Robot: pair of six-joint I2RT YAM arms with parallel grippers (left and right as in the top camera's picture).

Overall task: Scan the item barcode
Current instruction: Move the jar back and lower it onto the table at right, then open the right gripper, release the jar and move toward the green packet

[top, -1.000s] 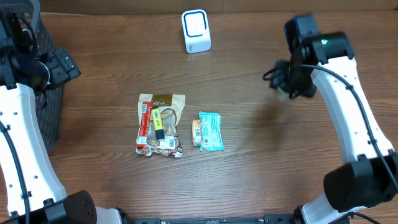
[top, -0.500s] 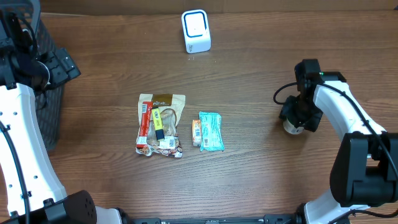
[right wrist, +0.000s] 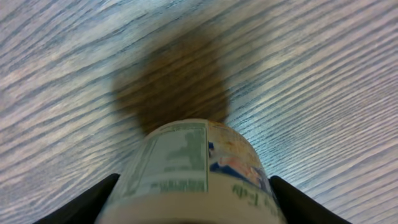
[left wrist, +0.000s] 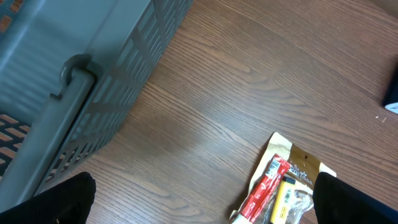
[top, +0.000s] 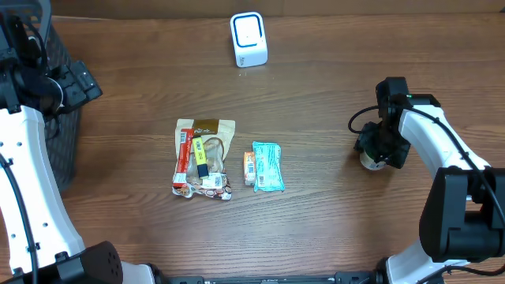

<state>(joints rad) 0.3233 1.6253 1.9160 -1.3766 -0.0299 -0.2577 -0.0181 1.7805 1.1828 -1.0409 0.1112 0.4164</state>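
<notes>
Right wrist view, labelled tub (right wrist: 186, 162) sits inside right tool (right wrist: 196, 204), pinched or freed cannot tell, left tool (left wrist: 202, 202) spread wide

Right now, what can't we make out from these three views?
- Overhead: the container is mostly hidden under the right arm.
- Right wrist: its label print is blurred and its bottom is cut off by the frame edge. Whether the fingers touch it is unclear.
- Overhead: barcodes on the teal packet and snack bag are too small.

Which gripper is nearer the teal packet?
Right. The right gripper is right of the teal packet; the left gripper is farther, past the snack bag, beside the basket.
</notes>
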